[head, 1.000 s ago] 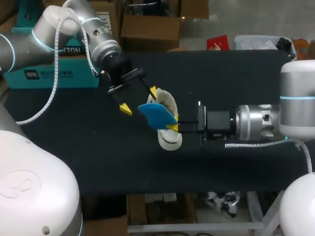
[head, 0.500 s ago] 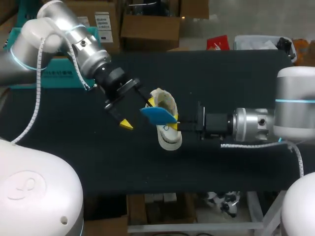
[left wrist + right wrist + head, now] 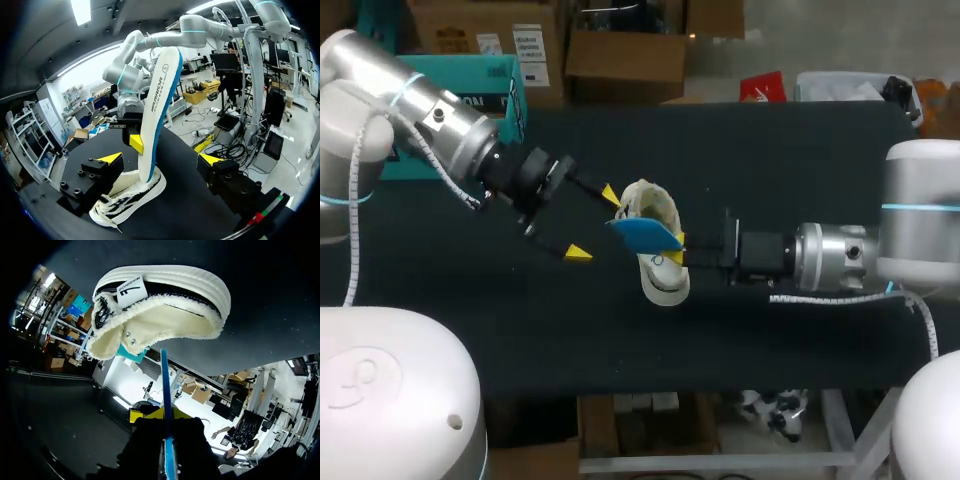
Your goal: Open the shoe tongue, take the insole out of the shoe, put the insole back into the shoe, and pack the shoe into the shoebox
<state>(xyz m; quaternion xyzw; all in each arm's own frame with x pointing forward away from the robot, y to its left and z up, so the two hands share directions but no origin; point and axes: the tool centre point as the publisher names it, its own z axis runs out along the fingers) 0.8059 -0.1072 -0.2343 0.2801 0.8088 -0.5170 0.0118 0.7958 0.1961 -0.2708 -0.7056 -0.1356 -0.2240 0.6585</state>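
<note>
The right gripper [image 3: 676, 250] pinches the blue insole [image 3: 640, 233], its lower end above the shoe [image 3: 663, 282] just ahead, the left gripper [image 3: 593, 223] gaping alongside; mid insole step, I'd say, needing a careful slide next.

Shoe [image 3: 660, 278] lies mid-tabletop. Insole [image 3: 642, 234] stands upright over it with its lower end outside, pinched edge-on by my right gripper [image 3: 674, 250] at the shoe's right side. My left gripper [image 3: 593, 223] hangs just left of the shoe, fingers spread, touching nothing. Box [image 3: 470, 85] sits at the far left corner, behind my left arm.
</note>
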